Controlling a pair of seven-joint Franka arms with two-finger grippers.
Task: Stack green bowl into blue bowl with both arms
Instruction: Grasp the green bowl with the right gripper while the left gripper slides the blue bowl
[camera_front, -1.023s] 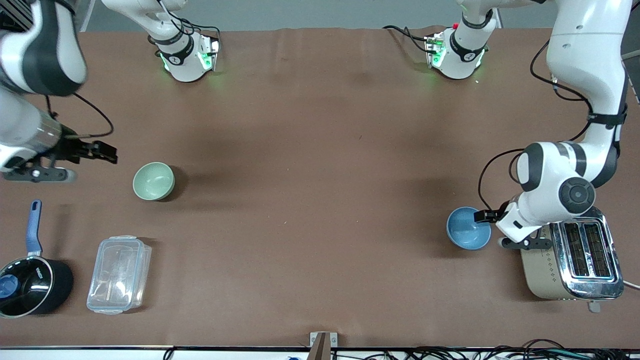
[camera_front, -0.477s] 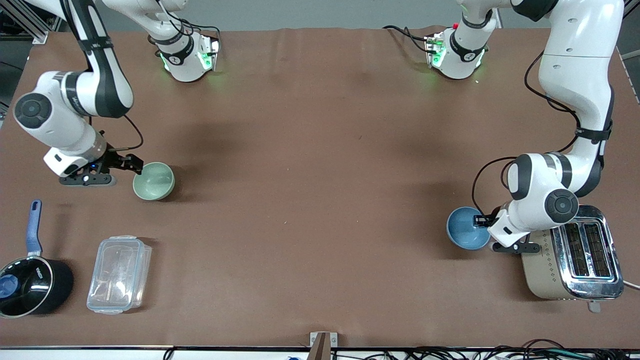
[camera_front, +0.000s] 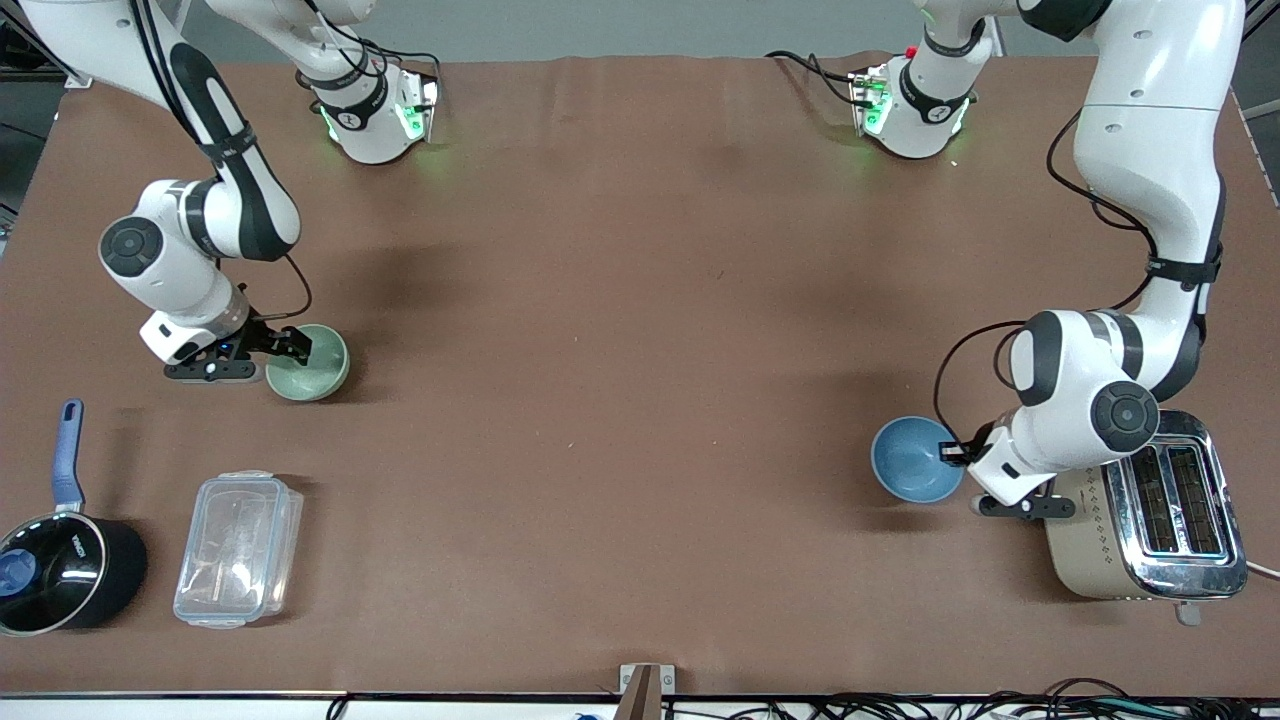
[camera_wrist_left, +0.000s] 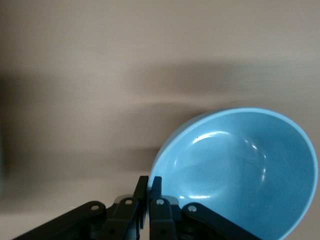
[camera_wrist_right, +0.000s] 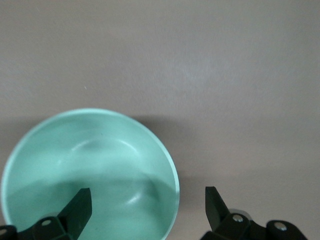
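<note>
The green bowl (camera_front: 312, 366) sits on the brown table toward the right arm's end. My right gripper (camera_front: 294, 345) is open and straddles its rim; in the right wrist view (camera_wrist_right: 147, 205) one finger is inside the green bowl (camera_wrist_right: 90, 170) and the other outside. The blue bowl (camera_front: 910, 460) is toward the left arm's end, beside the toaster. My left gripper (camera_front: 950, 453) is shut on its rim; the left wrist view (camera_wrist_left: 150, 186) shows both fingers pinching the edge of the blue bowl (camera_wrist_left: 240, 170).
A silver toaster (camera_front: 1150, 520) stands right beside the left gripper, nearer the front camera. A black saucepan with a blue handle (camera_front: 60, 570) and a clear plastic container (camera_front: 238, 548) lie nearer the front camera than the green bowl.
My right arm has come down and in until its open gripper straddles the green bowl's rim. My left gripper has closed on the blue bowl's rim and shifted it slightly toward the table's middle.
</note>
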